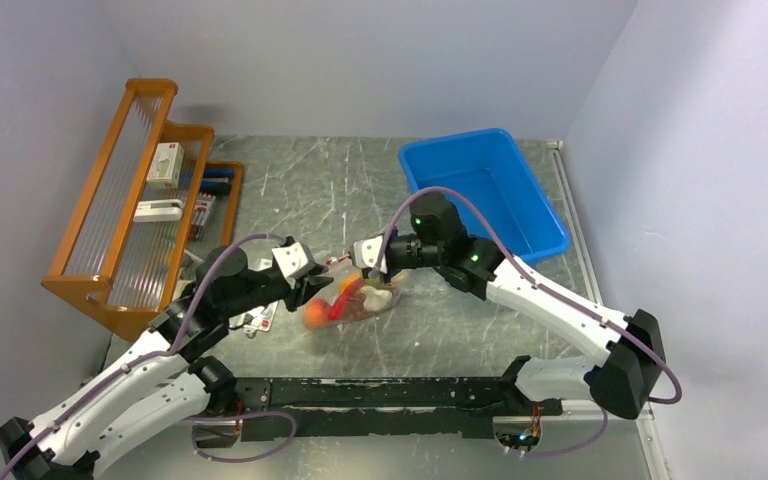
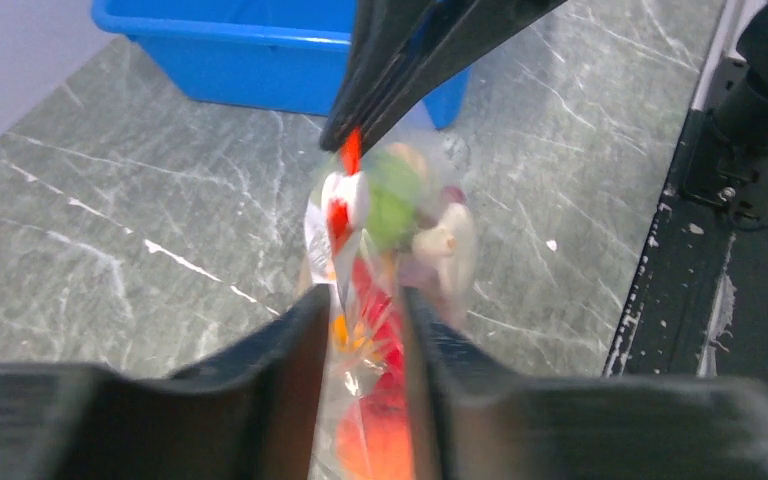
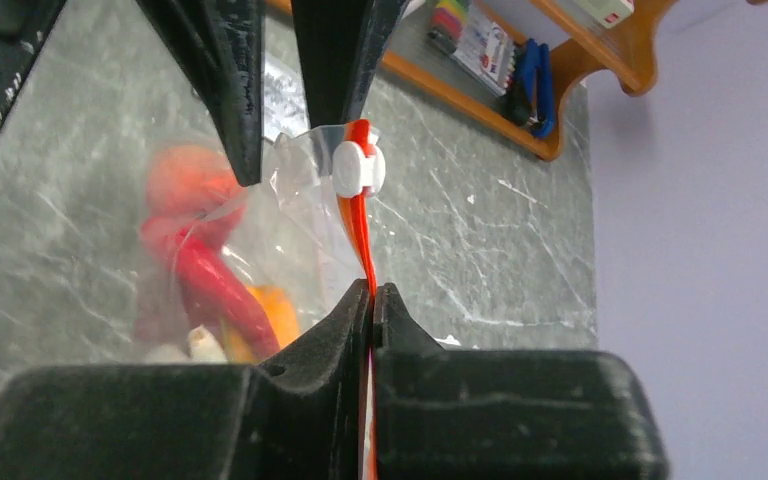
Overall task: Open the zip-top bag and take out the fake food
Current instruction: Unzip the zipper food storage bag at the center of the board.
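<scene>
The zip-top bag [image 1: 358,300], clear plastic with an orange-red zip strip [image 3: 363,235] and a white slider [image 3: 358,170], hangs just above the table between both arms. Inside lies the fake food [image 1: 342,302]: a red chilli [image 3: 210,285], an orange piece [image 3: 272,312], a green lime [image 2: 395,200] and a peach [image 2: 385,440]. My right gripper [image 3: 372,292] is shut on the zip strip below the slider. My left gripper [image 2: 360,320] stands open, its fingers [image 2: 295,345] on either side of the bag's plastic without squeezing it.
A blue bin [image 1: 485,190] stands at the back right. A wooden rack [image 1: 135,200] with boxes and pens fills the left side. A flat white card packet [image 1: 260,322] lies under the left arm. A black rail [image 1: 380,392] runs along the near edge.
</scene>
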Controlling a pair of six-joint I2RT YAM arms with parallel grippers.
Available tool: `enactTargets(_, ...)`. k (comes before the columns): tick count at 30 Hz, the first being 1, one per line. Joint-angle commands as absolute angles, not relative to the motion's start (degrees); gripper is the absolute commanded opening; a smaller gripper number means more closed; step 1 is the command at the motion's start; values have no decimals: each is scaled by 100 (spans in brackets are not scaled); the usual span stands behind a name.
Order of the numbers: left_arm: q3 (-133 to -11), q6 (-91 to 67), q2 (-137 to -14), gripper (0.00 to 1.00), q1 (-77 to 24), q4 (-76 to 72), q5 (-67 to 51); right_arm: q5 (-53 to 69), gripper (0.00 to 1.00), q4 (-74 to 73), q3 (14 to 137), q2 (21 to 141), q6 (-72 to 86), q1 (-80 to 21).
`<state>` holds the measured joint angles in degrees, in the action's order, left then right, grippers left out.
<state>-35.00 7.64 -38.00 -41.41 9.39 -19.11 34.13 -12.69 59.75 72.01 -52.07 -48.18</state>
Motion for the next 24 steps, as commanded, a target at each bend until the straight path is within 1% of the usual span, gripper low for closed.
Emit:
enactTargets(1, -3658, 424, -3401, 53, -4174, 1040, -1360, 3376, 0, -35, 5532, 6640, -3603, -4858)
enactTargets(4, -3647, 249, -2922, 65, -4175, 1138, -1037, 3492, 0, 425, 5426, 6354, -2232, -4853)
enactTargets(6, -3631, 185, -2595, 73, -4174, 1147, -894, 3758, 0, 323, 5587, 6288, -1678, -4852)
enactTargets(8, -3657, 192, -2319, 77, -4174, 1185, -953, 4205, 0, 251, 5783, 6287, -1041, -4857)
enactTargets(11, -3827, 227, -2133, 82, -4172, 1270, -1270, 4416, 0, 167, 6115, 6316, -179, -4855)
enactTargets(14, -4094, 258, -2221, 84, -4172, 1432, -1835, 4115, 0, -384, 6592, 6438, 334, -4858)
enactTargets(17, -4286, 262, -2389, 84, -4170, 1570, -2358, 4003, 0, -731, 6638, 6582, 444, -4854)
enactTargets(20, -4186, 223, -2473, 85, -4171, 1487, -2504, 3651, 0, -697, 6217, 6704, 539, -4855)
enactTargets(24, -3769, 172, -2644, 86, -4171, 1202, -2473, 3593, 0, -103, 5302, 6743, 552, -4846)
